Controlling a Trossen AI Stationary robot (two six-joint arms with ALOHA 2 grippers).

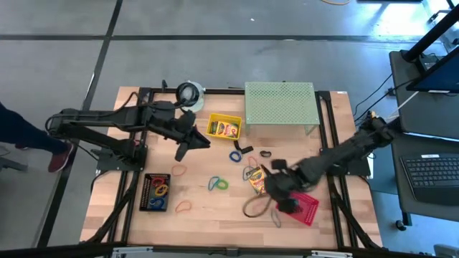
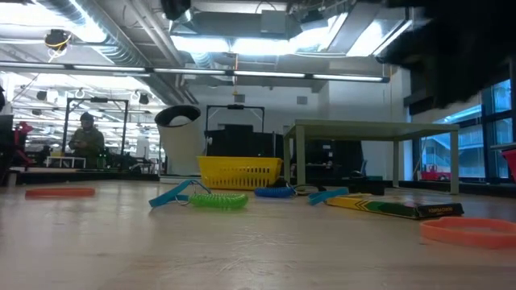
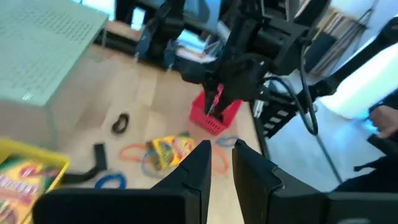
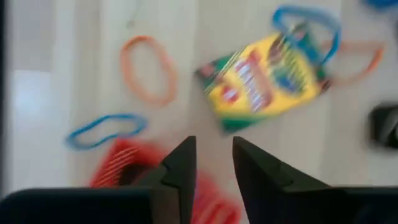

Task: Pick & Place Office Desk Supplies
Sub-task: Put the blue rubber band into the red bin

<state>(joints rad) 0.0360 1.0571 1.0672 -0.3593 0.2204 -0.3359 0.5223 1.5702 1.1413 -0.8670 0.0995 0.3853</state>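
One yellow-and-green crayon box (image 1: pixel 254 179) (image 4: pixel 261 81) lies flat on the table, and another lies in a yellow basket (image 1: pixel 224 127) (image 3: pixel 18 174). Rubber-band loops are scattered about: blue and green (image 1: pixel 217 184), orange (image 4: pixel 148 68), blue (image 4: pixel 106 130). Black clips (image 1: pixel 245 148) (image 3: pixel 120 122) lie near the stand. My right gripper (image 1: pixel 283 197) (image 4: pixel 214 155) hangs over the left edge of a red basket (image 1: pixel 307 208) (image 3: pixel 214 118), fingers narrowly apart with nothing between the tips. My left gripper (image 1: pixel 201 143) (image 3: pixel 221 162) is raised beside the yellow basket, narrowly open and empty.
A pale green perforated stand (image 1: pixel 280 104) (image 2: pixel 371 129) occupies the far right of the table. A white-and-grey roll (image 1: pixel 188 93) stands at the far edge. A black tray (image 1: pixel 156 192) with rubber bands in it sits near the left. A person (image 2: pixel 85 137) stands far off in the room.
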